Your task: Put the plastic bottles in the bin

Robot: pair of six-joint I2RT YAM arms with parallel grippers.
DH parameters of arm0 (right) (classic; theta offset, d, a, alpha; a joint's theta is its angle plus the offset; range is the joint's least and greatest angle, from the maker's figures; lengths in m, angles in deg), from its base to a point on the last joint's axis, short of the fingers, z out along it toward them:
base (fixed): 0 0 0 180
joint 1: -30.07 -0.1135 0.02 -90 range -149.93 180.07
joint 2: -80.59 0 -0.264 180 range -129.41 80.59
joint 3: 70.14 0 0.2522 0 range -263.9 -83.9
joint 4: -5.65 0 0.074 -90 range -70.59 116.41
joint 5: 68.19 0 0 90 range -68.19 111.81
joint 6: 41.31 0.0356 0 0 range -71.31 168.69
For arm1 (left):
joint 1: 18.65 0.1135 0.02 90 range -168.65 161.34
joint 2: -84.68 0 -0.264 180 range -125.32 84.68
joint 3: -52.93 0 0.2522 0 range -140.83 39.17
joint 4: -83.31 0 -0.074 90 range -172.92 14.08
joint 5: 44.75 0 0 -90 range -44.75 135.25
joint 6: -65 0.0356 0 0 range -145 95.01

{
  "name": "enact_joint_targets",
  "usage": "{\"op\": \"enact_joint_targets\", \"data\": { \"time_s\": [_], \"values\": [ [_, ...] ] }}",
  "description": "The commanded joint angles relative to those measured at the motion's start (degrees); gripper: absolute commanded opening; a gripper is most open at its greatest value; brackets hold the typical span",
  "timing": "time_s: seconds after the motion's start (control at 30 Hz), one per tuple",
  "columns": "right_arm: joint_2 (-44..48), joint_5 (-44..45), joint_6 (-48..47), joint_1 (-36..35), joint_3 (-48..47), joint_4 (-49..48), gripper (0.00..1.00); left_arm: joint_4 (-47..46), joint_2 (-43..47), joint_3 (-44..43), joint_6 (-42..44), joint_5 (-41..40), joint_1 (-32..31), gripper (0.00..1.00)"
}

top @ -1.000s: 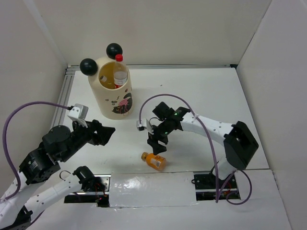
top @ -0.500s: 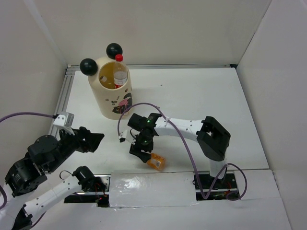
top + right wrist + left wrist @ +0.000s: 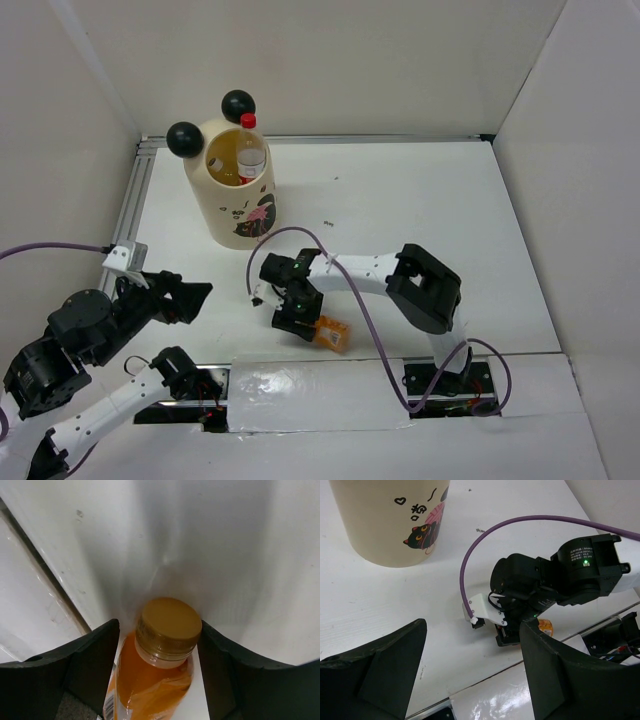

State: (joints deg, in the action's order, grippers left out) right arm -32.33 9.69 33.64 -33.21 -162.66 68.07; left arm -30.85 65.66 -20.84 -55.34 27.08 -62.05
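The short orange bottle lies on its side near the table's front edge. In the right wrist view its gold cap and orange body sit between my fingers. My right gripper is open and low over the table, and its jaws straddle the bottle's neck. A thin gap shows on the left side. The cream-yellow bin stands at the back left and holds several bottles, one with a red cap. My left gripper is open and empty at the near left. In the left wrist view it faces the bin and the orange bottle.
The right arm's purple cable loops over the table between the bin and the right gripper. A glossy white strip runs along the front edge just beyond the orange bottle. White walls enclose the table on three sides.
My right gripper has moved left and towards the front edge, coming down around the orange bottle. My left arm has drawn back to the near left.
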Motion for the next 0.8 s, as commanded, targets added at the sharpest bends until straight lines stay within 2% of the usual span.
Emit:
{"op": "enact_joint_targets", "data": {
  "time_s": [0.0, 0.1, 0.13, 0.17, 0.3, 0.4, 0.43, 0.6, 0.63, 0.77],
  "values": [
    [0.5, 1.8, 0.7, -2.1, 0.4, 0.9, 0.7, -1.8, -0.4, -1.2, 1.7, 0.4, -0.3, 0.87],
    [0.0, 2.5, 0.2, -2.1, 0.9, 1.5, 0.7, -1.8, 0.1, 0.0, 1.7, 0.4, -0.3, 0.88],
    [-0.5, 2.5, 0.2, -2.1, 0.9, 1.5, 0.67, -2.4, 0.1, 0.6, 1.7, 0.4, -0.3, 0.88],
    [-0.5, 2.5, -0.4, -2.1, 1.6, 2.1, 0.53, -2.4, 0.7, 0.6, 1.7, 0.4, -0.3, 0.88],
    [-0.3, 0.3, -2.7, -2.1, 1.0, 3.4, 0.2, -3.0, 0.7, 0.6, 1.7, 0.9, -0.3, 0.88],
    [0.2, -2.5, -6.6, -2.1, -3.6, 5.1, 0.08, -3.6, 0.1, 0.1, 1.7, 1.5, -0.3, 0.88],
    [0.9, -4.0, -7.5, -1.2, -5.6, 5.1, 0.0, -4.5, -0.5, -0.6, 1.7, 1.5, -0.3, 0.88],
    [1.4, -11.1, -12.9, 5.4, -22.8, 5.7, 0.0, -8.3, -1.1, -1.9, 2.8, 4.8, -0.3, 0.88],
    [1.4, -13.0, -12.9, 8.9, -30.0, 5.0, 0.0, -8.8, -1.1, -2.0, 2.8, 4.8, -0.3, 0.88],
    [2.8, -25.7, -14.3, 17.4, -45.2, -2.6, 0.0, -10.2, -2.2, -2.6, 3.4, 6.1, -0.3, 0.88]
  ]
}}
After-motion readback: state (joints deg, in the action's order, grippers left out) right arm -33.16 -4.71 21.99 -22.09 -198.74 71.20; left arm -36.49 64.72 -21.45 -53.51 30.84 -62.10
